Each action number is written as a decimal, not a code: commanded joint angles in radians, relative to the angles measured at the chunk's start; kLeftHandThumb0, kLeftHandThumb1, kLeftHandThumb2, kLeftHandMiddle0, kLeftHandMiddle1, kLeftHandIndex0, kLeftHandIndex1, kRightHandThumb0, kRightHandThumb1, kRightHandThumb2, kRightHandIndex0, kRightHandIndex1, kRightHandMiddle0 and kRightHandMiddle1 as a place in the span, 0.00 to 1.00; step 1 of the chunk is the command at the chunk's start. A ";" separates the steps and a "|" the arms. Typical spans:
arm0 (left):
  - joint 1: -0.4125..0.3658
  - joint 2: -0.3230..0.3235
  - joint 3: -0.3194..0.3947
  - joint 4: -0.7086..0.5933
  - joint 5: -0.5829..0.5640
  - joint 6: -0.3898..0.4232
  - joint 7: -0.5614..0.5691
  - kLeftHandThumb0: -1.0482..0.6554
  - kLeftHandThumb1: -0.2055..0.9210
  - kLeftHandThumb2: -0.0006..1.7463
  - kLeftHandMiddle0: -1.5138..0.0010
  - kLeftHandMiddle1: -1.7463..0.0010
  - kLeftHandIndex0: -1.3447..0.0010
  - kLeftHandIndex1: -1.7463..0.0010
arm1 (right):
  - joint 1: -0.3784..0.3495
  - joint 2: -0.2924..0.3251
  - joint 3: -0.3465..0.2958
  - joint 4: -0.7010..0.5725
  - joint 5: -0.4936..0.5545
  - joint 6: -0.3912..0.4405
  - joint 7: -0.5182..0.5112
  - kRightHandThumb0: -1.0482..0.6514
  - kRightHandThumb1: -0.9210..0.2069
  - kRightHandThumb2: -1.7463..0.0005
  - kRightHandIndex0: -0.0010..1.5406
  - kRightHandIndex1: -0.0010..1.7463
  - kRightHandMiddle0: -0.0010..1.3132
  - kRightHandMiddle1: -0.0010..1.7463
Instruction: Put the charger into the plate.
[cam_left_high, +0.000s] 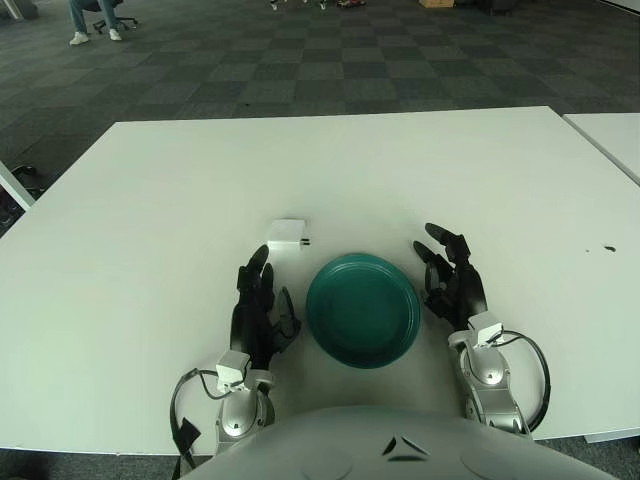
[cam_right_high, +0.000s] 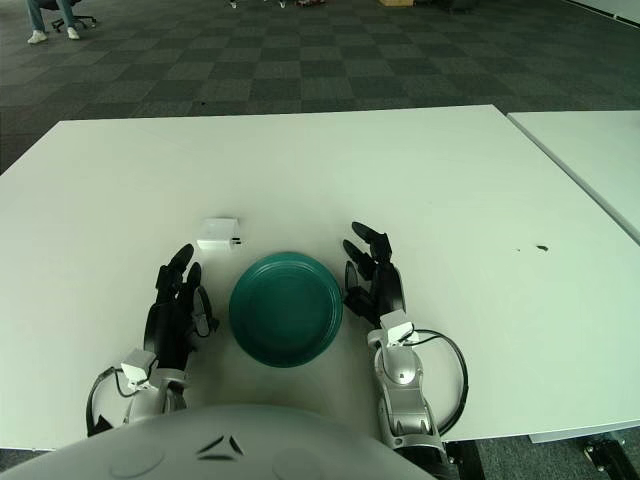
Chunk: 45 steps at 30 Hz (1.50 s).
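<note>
While left hand (cam_left_high: 262, 305) lies open, empty, charger (cam_left_high: 287, 233) just beyond

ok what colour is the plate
The plate is dark teal green, plain with no pattern. It shows best in the left eye view.

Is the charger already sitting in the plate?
No, the white charger lies on the table just beyond the left hand, outside the rim of the green plate, which holds nothing.
</note>
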<state>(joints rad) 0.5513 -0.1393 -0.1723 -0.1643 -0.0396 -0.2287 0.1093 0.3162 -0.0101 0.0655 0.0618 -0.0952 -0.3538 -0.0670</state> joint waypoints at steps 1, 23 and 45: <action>-0.096 -0.007 0.024 -0.032 0.006 0.054 0.014 0.10 1.00 0.54 0.77 0.99 0.98 0.57 | 0.052 -0.002 -0.006 0.081 0.003 0.055 0.004 0.18 0.00 0.56 0.37 0.02 0.00 0.47; -0.605 0.588 0.045 -0.031 0.584 0.244 -0.240 0.04 1.00 0.32 0.78 0.99 0.92 0.51 | -0.004 0.015 -0.010 0.169 0.003 0.046 -0.017 0.18 0.00 0.57 0.37 0.02 0.00 0.49; -0.864 0.723 -0.155 0.268 0.801 0.070 -0.327 0.00 1.00 0.20 0.85 1.00 0.94 0.45 | -0.020 0.032 -0.006 0.190 -0.007 0.064 -0.045 0.18 0.00 0.56 0.37 0.02 0.01 0.50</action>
<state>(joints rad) -0.2837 0.5554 -0.3179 0.0748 0.7549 -0.1468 -0.1872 0.2357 0.0122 0.0580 0.1378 -0.0940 -0.3624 -0.1075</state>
